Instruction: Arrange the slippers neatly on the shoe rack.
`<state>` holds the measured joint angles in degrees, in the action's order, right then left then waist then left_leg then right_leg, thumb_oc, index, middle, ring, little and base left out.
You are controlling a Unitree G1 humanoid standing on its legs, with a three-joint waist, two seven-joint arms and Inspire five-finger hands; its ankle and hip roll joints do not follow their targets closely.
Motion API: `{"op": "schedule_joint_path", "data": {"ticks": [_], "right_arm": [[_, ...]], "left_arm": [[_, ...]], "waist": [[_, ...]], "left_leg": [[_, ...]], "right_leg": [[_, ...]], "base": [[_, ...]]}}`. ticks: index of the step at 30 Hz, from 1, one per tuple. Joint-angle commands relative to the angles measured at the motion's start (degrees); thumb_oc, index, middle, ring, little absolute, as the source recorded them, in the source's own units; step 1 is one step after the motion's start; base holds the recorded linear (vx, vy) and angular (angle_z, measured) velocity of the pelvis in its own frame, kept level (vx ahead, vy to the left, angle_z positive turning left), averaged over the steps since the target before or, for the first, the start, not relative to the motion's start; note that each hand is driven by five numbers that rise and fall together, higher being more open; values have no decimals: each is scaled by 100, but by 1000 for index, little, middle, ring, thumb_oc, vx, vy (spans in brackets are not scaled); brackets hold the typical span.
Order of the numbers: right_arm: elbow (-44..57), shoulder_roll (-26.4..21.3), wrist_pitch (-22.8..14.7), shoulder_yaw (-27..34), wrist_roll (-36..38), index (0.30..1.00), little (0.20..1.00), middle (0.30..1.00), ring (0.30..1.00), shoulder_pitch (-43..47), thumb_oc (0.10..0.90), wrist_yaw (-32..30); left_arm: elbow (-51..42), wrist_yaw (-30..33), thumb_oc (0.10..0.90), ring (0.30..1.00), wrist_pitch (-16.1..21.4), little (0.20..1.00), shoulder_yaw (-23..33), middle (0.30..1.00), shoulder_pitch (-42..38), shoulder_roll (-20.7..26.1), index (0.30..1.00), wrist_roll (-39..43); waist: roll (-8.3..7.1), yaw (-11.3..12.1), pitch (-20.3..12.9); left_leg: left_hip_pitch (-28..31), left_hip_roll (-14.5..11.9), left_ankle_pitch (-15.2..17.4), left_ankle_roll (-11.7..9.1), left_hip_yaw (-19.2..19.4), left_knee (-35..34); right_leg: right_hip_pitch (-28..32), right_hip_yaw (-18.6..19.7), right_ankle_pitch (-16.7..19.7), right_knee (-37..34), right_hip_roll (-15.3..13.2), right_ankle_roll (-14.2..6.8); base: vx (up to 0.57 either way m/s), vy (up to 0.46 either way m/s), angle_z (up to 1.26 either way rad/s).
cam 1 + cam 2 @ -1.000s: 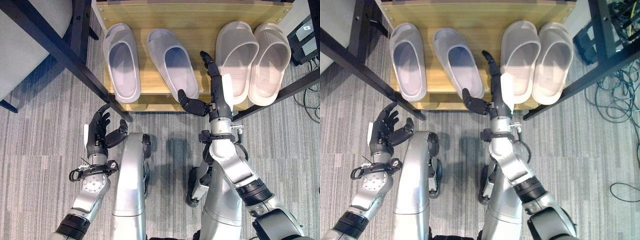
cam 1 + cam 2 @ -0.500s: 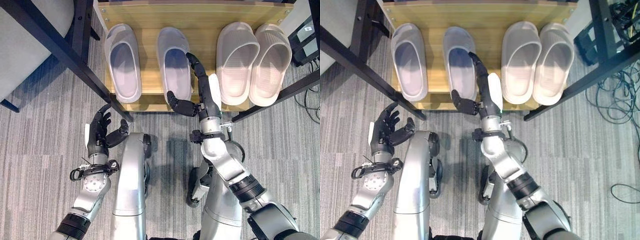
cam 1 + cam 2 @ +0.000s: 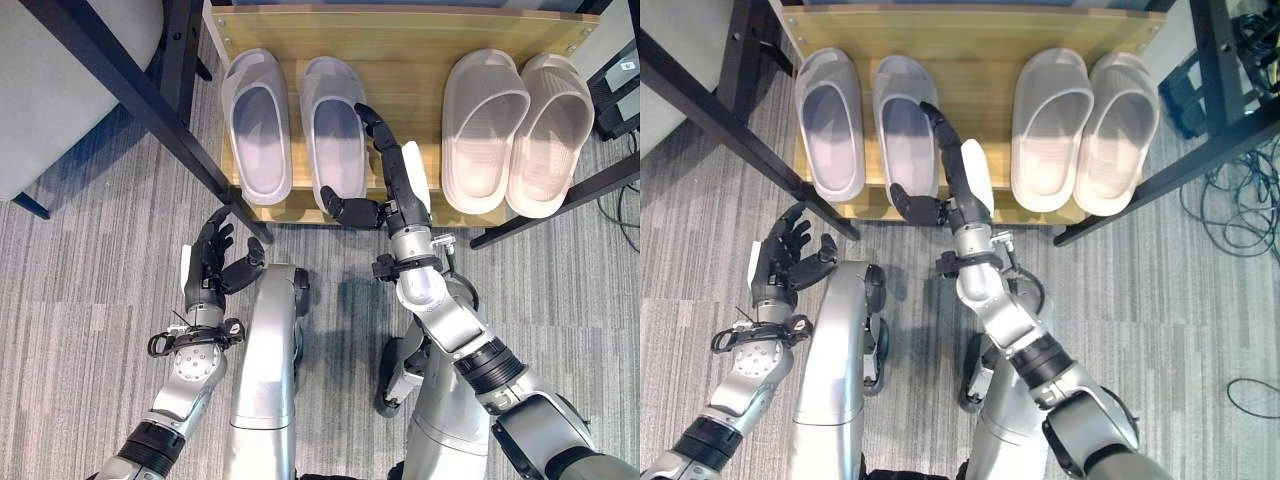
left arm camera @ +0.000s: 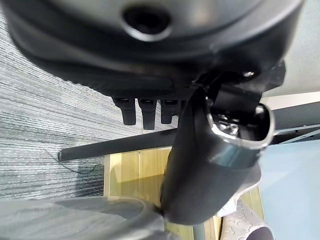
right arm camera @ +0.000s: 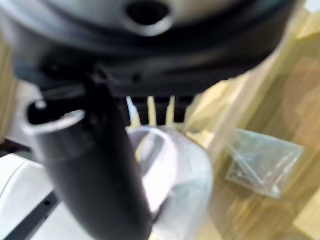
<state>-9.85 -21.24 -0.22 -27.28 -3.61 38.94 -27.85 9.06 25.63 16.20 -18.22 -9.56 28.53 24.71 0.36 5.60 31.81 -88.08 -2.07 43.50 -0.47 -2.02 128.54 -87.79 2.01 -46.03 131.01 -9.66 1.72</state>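
Left hand (image 3: 208, 268) idle over carpet, fingers relaxed. Pale lilac foam slipper pair (image 3: 335, 130) on wooden shoe rack (image 3: 400, 40); my right hand (image 3: 392, 180) flat against inner one, fingers straight. Risk: overpush skews pair.

Four slippers sit on the wooden shoe rack (image 3: 400, 40), all soft rubbery slides, openings up. The two grey slippers on the left, one (image 3: 256, 125) and its mate (image 3: 334, 128), lie side by side, nearly parallel and not quite touching. The pale pinkish pair, one (image 3: 483, 130) and the other (image 3: 550, 130), sits pressed together on the right, a gap between the pairs.
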Motion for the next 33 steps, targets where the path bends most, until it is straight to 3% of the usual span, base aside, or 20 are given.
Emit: {"op": "schedule_joint_path", "data": {"ticks": [1,20,33], "right_arm": [[334,199,-603,44,-102,900,900,900,900,736,800,-213],[-684,179,-666,-166,144,900,900,900,900,1631,800,-254],[-194,-139,-733,12,9,900,900,900,900,1675,800,-301]], "left_arm": [[5,-133,800,900,94,900,-791,900,271,-66,900,-231],[38,-250,800,900,193,900,-945,900,291,32,900,-143],[30,-327,800,900,184,900,-842,900,375,59,900,-169]], "waist": [[5,318,-202],[154,474,-202],[124,405,-202]], "left_leg": [[-188,543,-52,-165,40,-368],[-188,633,-100,-225,-34,-431],[-188,657,-158,-264,-22,-479]], "right_leg": [[115,-189,444,447,-427,353],[199,-250,480,422,-498,363],[227,-228,482,412,-513,367]], "base": [[0,0,0],[1,-2,1],[0,-1,1]]}}
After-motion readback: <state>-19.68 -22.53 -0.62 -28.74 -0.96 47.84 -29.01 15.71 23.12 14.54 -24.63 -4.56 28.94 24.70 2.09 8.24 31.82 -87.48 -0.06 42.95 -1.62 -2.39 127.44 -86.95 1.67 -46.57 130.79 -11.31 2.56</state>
